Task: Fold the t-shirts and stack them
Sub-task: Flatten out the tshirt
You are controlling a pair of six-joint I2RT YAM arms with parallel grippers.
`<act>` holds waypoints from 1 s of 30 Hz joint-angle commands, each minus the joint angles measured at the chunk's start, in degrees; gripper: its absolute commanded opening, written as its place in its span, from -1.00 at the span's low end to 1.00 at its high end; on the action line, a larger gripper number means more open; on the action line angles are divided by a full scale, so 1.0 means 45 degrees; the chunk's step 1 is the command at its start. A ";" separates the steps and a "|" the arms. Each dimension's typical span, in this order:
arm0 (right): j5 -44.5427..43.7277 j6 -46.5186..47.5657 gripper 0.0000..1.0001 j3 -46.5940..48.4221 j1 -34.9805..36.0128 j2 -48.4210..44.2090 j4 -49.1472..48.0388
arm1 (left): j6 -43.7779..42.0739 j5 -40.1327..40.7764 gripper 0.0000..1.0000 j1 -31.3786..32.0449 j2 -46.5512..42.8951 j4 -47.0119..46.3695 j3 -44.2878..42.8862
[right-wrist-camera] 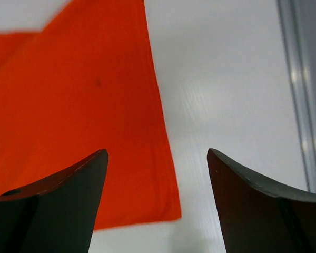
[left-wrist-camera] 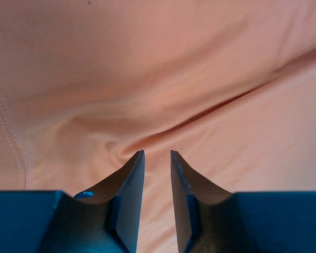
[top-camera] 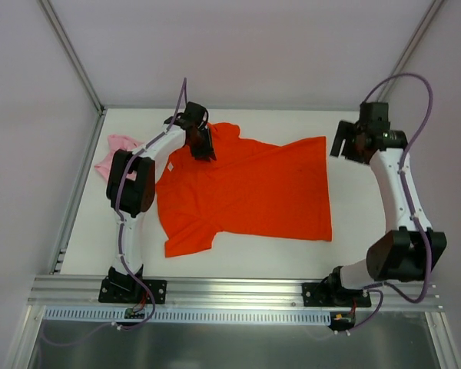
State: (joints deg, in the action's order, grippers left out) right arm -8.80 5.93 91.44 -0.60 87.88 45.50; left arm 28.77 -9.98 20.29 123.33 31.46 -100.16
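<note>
The bright orange-red t-shirt (top-camera: 246, 192) lies spread flat on the white table (top-camera: 353, 223), collar to the far left and hem to the right. The pale pink t-shirt (top-camera: 114, 154) lies bunched at the far left, partly hidden by the left arm. My left gripper (top-camera: 205, 147) is low over the orange shirt's shoulder by the collar. In the left wrist view the gripper (left-wrist-camera: 157, 153) has its jaws a narrow gap apart over wrinkled cloth (left-wrist-camera: 200, 79). My right gripper (top-camera: 343, 140) is wide open; in its wrist view the gripper (right-wrist-camera: 157, 153) hovers above the shirt's hem corner (right-wrist-camera: 163, 208).
An aluminium rail (top-camera: 230, 296) runs along the near edge where both arm bases are bolted. White walls with metal posts (top-camera: 69, 46) enclose the back and sides. A metal edge strip (right-wrist-camera: 305, 79) borders the table beside the right gripper.
</note>
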 commanded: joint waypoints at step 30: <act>-0.0837 -0.5459 -0.23 -1.0163 0.3414 -0.1540 -0.1341 | -0.1492 -0.0360 -0.38 -0.2380 0.2573 0.0684 -0.5808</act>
State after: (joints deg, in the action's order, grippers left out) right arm -9.52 -15.18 46.00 13.76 80.68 39.86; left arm 23.27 -11.66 9.74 134.41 35.68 -122.48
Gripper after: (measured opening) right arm 0.386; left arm 0.307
